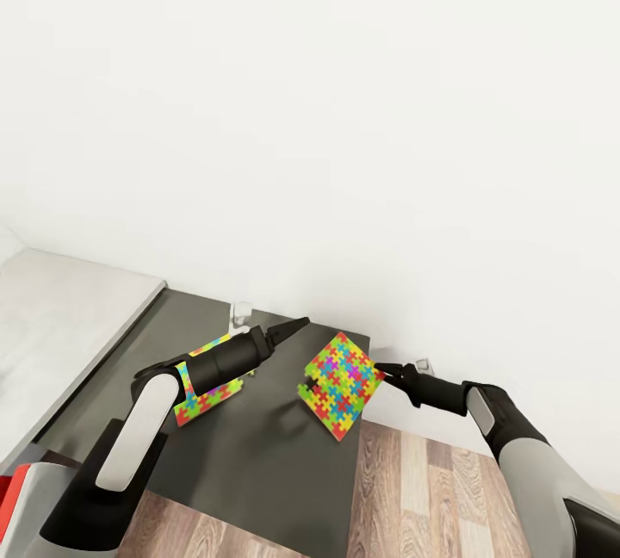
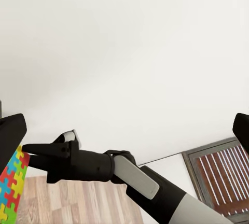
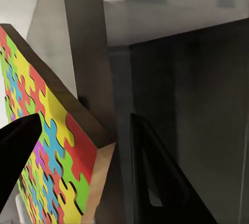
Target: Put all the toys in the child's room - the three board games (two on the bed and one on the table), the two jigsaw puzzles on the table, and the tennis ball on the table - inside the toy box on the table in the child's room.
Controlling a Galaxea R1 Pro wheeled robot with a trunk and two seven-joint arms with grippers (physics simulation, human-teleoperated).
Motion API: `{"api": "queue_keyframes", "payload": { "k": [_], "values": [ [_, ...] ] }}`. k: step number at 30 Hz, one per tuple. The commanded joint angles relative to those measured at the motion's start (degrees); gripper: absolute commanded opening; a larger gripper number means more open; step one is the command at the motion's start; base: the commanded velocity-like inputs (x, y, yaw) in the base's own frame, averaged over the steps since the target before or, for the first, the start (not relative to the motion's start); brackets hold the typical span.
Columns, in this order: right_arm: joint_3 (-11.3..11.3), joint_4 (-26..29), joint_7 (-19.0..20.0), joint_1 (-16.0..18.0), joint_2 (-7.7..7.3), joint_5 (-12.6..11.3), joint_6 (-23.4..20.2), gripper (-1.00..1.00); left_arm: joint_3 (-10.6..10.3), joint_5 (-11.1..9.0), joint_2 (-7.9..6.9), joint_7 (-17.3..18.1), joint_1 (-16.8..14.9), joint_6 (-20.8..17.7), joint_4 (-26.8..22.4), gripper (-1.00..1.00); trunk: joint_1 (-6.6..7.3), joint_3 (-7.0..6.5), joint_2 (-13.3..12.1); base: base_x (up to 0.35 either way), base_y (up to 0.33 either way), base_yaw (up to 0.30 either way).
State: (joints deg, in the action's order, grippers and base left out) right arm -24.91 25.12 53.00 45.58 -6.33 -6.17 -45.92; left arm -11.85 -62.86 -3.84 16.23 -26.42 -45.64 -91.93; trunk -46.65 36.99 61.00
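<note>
Low in the head view, on the dark grey cabinet section (image 1: 250, 455) of the table, two jigsaw puzzles show. One (image 1: 341, 384) is tilted up on edge at centre, its right corner pinched between the closed fingers of the right gripper (image 1: 385, 374). The other (image 1: 207, 379) lies lower left, largely hidden behind the left arm (its far end cut off by the forearm). The left gripper (image 1: 293, 327) hovers empty, fingers spread apart.
</note>
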Motion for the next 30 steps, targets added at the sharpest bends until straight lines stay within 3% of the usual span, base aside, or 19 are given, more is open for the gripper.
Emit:
{"api": "queue_keyframes", "payload": {
  "k": [1, 19, 30],
  "values": [
    [-0.14, 0.33, -0.04, -0.06, 0.0, 0.28, 0.12, -1.0, -0.02, -0.01, -0.03, 0.14, -0.04, -0.15, 0.0, 1.0, 0.0, 0.05, 0.03, 0.0, 0.0, 0.0],
    [-0.27, 8.21, -0.02, -1.36, 0.32, 0.22, -1.13, -1.0, -0.05, 0.01, 0.04, 0.07, -0.04, -0.08, 0.0, 1.0, 0.0, 0.05, 0.03, 0.0, 0.0, 0.0],
    [-0.18, 18.91, 0.04, -5.29, 0.42, 0.09, -5.34, -1.0, -0.03, 0.0, 0.26, 0.0, -0.06, -0.12, 0.0, 1.0, 0.0, 0.05, 0.03, 0.0, 0.0, 0.0]
  ]
}}
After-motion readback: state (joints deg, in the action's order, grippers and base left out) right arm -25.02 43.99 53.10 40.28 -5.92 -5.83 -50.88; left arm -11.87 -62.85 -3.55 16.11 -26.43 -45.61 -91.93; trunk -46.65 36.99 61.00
